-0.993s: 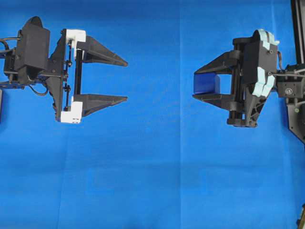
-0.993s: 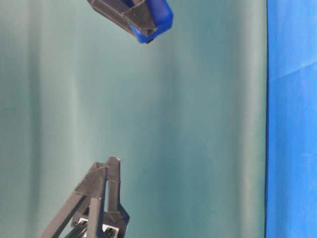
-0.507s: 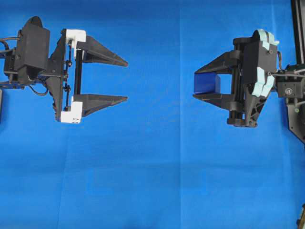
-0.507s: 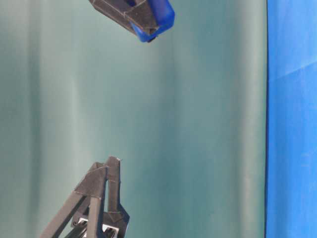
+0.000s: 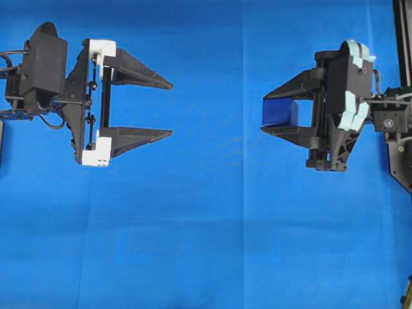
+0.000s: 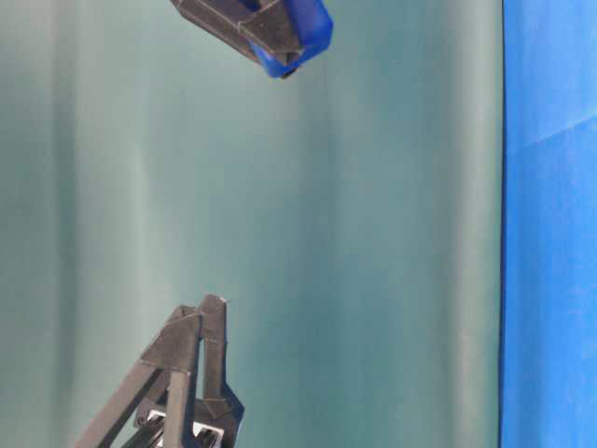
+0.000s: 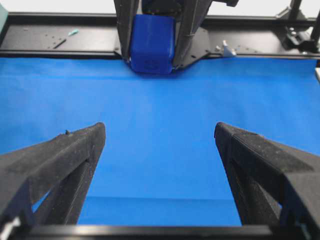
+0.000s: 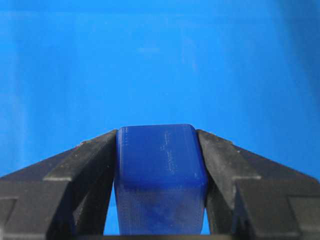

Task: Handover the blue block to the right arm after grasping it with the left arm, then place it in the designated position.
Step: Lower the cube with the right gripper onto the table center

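Blue block: the blue block (image 5: pixel 279 112) sat clamped between the two black fingers of the right gripper, off the cloth. In the right wrist view the blue block (image 8: pixel 160 177) filled the gap between the fingers, its rounded top edge level with their tips and faint raised marks on its upper face. In the left wrist view the blue block (image 7: pixel 151 44) showed end-on at the top of the frame, with a small embossed mark low on its near face. In the table-level view the blue block (image 6: pixel 306 33) stuck out past the fingertips at the top edge.

Right gripper: the right gripper (image 5: pixel 269 113), with pale teal trim on its body, pointed toward the left of the overhead view, jaws closed on the block, one finger against each side.

Left gripper: the left gripper (image 5: pixel 170 108), with white plastic pieces at the finger bases, faced the right one across the middle, well apart from it. Its jaws stood wide apart with nothing between them. The left wrist view showed its fingers (image 7: pixel 60 165) spread to both lower corners.

Cloth: a blue cloth (image 5: pixel 206 225) covered the table beneath both arms, with a faint vertical crease right of centre.

Backdrop: a teal-green backdrop (image 6: pixel 373 233) filled most of the table-level view.
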Robot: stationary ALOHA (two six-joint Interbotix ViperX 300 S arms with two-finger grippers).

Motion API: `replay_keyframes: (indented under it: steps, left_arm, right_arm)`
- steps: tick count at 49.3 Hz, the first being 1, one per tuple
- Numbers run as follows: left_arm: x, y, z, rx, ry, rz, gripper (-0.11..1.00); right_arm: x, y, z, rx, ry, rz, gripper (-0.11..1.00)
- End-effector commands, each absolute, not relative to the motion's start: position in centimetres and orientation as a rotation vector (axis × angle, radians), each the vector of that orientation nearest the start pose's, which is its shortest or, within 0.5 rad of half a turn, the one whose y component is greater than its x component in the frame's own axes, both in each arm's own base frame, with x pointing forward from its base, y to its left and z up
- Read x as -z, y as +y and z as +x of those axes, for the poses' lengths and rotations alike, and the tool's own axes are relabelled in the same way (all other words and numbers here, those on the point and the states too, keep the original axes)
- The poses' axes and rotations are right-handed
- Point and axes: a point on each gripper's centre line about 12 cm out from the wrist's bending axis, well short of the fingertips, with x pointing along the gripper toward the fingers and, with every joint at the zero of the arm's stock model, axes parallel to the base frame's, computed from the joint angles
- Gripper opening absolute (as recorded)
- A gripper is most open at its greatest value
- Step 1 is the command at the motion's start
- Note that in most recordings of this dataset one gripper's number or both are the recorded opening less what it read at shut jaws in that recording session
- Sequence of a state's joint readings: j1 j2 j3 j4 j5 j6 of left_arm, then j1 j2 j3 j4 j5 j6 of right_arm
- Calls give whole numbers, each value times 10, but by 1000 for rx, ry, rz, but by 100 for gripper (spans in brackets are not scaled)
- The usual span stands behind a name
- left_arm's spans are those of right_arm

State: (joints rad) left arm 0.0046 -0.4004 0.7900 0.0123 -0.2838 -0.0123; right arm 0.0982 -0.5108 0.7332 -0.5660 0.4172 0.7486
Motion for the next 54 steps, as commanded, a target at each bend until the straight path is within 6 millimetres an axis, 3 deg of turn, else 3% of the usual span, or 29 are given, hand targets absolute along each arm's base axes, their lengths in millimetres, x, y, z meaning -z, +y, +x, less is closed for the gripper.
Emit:
replay_keyframes:
  steps: [1, 22, 36, 54]
  left_arm:
    - [-312, 1, 334, 0, 68, 2, 93]
    - [-312, 1, 334, 0, 68, 2, 93]
    - [-311, 1, 334, -1, 69, 1, 93]
    - [-311, 1, 334, -1, 69, 2, 93]
  right_arm:
    - [-288, 5, 299, 172, 553, 128, 42]
    - [-233, 9, 326, 104, 617, 132, 42]
    - [-187, -8, 342, 83, 628, 183, 42]
    - [-147, -16, 364, 40, 627, 238, 42]
